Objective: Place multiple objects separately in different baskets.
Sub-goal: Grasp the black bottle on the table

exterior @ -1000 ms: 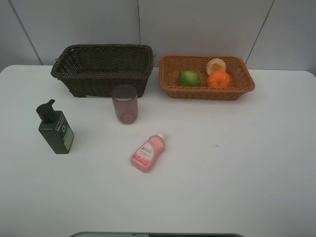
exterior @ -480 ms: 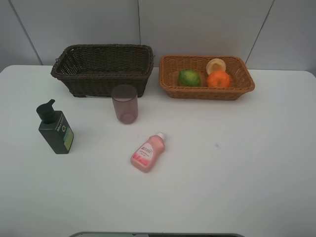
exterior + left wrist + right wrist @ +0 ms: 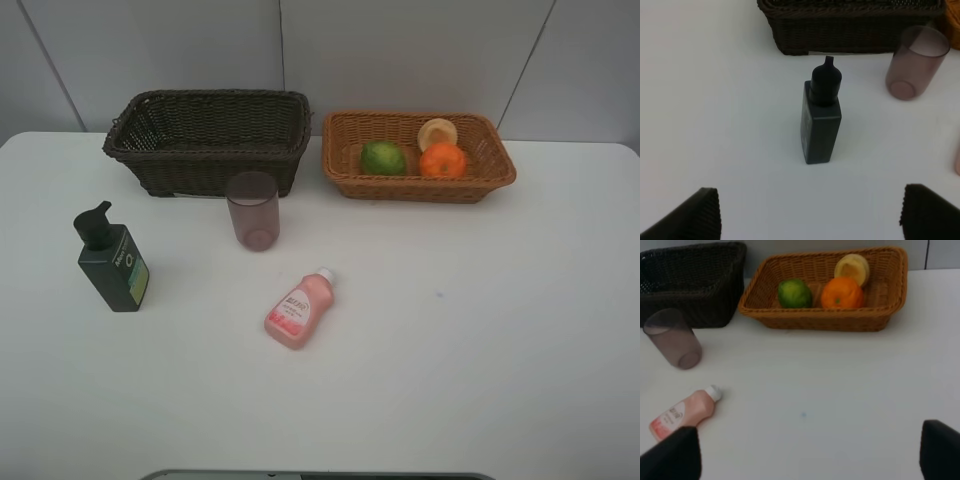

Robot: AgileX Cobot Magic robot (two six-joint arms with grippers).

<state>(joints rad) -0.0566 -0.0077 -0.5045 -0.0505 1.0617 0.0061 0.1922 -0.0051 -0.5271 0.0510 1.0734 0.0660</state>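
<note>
Left gripper (image 3: 810, 215) and right gripper (image 3: 805, 455): spread wide, empty. Left should pinch the mid-left pump bottle (image 3: 113, 268) mid-body; looks tippy.

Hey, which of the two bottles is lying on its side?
The pink bottle with the white cap; it lies flat on the table, while the dark green pump bottle stands upright.

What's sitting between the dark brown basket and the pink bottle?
The translucent mauve cup, standing upright just before the basket; the exterior high view shows it.
</note>
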